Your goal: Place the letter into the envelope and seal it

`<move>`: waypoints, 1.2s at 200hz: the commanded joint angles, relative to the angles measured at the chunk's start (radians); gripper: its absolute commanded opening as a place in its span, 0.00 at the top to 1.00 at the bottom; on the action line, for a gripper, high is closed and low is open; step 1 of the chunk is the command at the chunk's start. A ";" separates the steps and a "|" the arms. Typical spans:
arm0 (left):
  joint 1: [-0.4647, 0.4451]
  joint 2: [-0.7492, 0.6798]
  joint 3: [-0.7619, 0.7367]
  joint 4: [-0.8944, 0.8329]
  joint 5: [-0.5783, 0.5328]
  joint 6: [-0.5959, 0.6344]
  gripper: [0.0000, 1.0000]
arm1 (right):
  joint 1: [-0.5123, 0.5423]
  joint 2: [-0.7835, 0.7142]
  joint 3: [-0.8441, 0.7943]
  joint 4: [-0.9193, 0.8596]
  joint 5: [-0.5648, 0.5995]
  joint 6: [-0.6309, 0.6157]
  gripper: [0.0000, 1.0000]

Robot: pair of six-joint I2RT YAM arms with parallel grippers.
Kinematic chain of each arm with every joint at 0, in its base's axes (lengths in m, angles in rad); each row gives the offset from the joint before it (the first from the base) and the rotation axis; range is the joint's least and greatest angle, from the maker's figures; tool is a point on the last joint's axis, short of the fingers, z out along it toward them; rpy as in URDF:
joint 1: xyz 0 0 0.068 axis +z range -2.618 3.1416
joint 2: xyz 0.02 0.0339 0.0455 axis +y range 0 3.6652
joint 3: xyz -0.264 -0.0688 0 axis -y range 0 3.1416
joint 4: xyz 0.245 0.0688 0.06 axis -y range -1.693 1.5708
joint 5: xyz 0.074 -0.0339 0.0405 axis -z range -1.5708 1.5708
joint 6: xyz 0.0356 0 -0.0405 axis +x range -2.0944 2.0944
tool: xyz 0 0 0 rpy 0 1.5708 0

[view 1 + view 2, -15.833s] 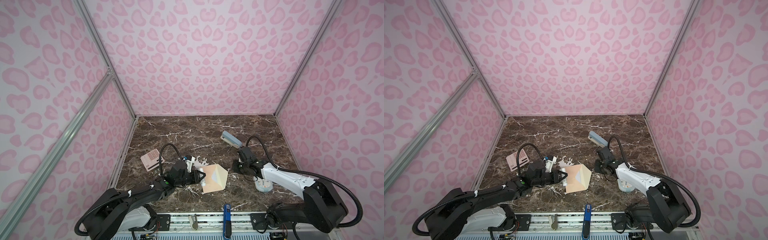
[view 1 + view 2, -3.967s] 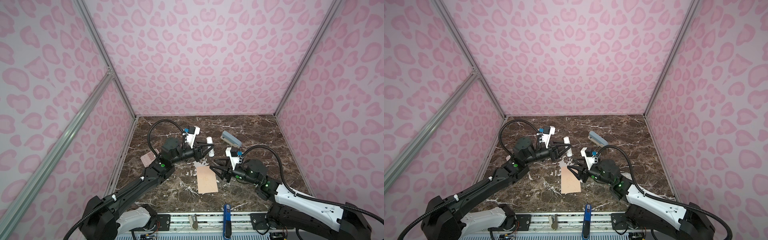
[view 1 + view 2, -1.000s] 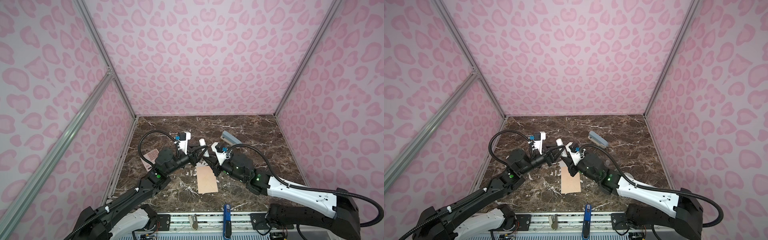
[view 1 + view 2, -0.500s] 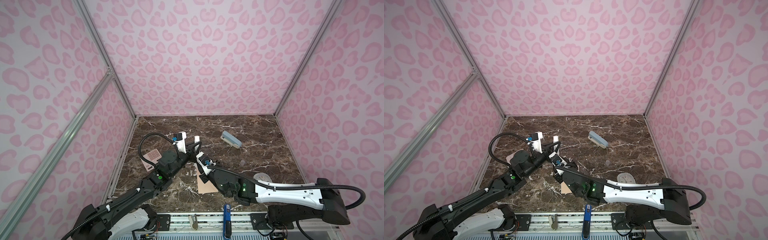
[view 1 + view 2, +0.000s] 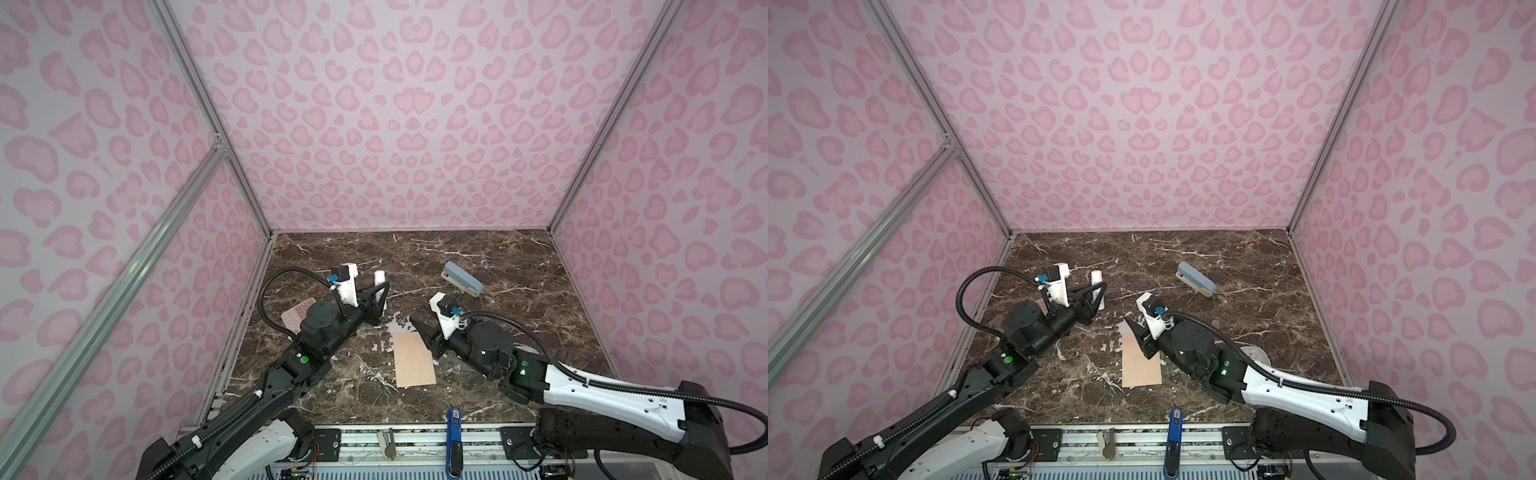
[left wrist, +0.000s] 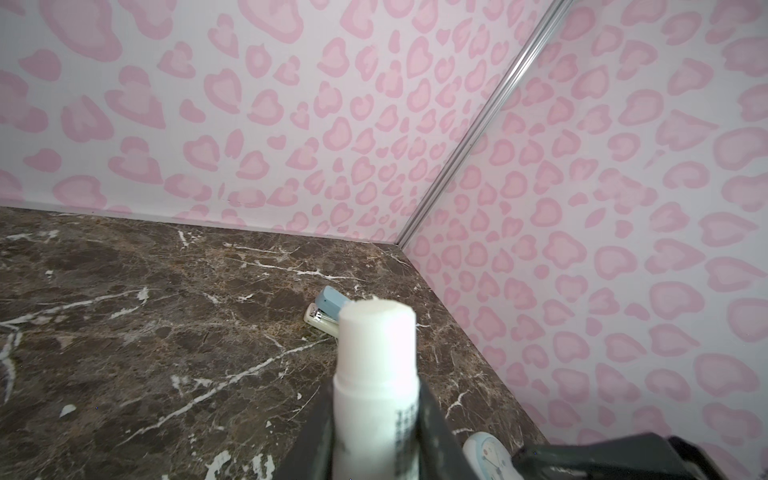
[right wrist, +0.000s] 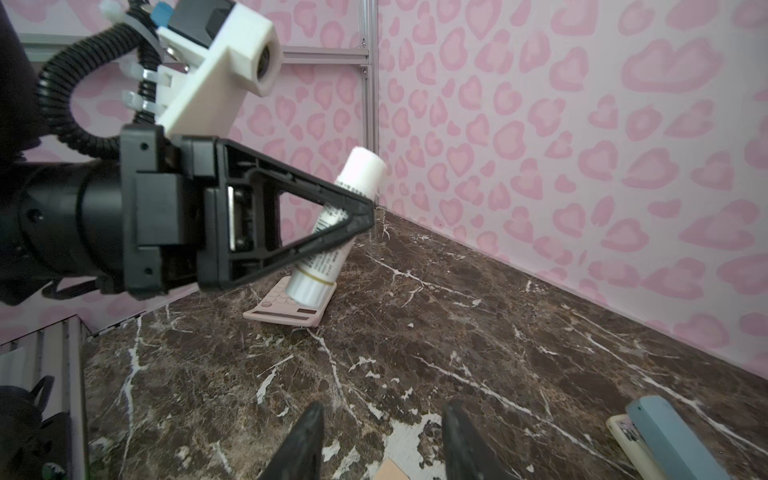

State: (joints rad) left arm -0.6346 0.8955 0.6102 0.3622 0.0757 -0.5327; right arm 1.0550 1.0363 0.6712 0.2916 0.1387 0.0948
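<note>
**Left hand grasping glue stick; right hand released.**
Only top views show the whole envelope, flat.

Glue stick, blue stapler, pink calculator

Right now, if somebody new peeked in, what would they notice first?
Probably the pink heart-spotted walls all around. Next, the left gripper, raised over the left side of the dark marble table, squeezing a white glue stick. In the middle, a peach envelope lies flat, close by the open right gripper.
</note>
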 commanded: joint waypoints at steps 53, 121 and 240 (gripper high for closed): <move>0.049 0.109 -0.050 0.443 0.503 -0.145 0.89 | -0.185 0.007 -0.086 0.324 -0.629 0.271 0.51; 0.049 0.172 -0.083 0.666 0.507 -0.213 0.90 | -0.188 0.068 -0.060 0.367 -0.676 0.299 0.49; 0.039 0.214 -0.093 0.740 0.523 -0.252 0.90 | -0.194 0.183 -0.022 0.514 -0.703 0.393 0.54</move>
State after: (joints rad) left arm -0.5930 1.1049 0.5144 1.0496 0.5907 -0.7776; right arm 0.8612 1.2018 0.6422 0.7284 -0.5529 0.4637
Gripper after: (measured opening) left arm 0.284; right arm 0.465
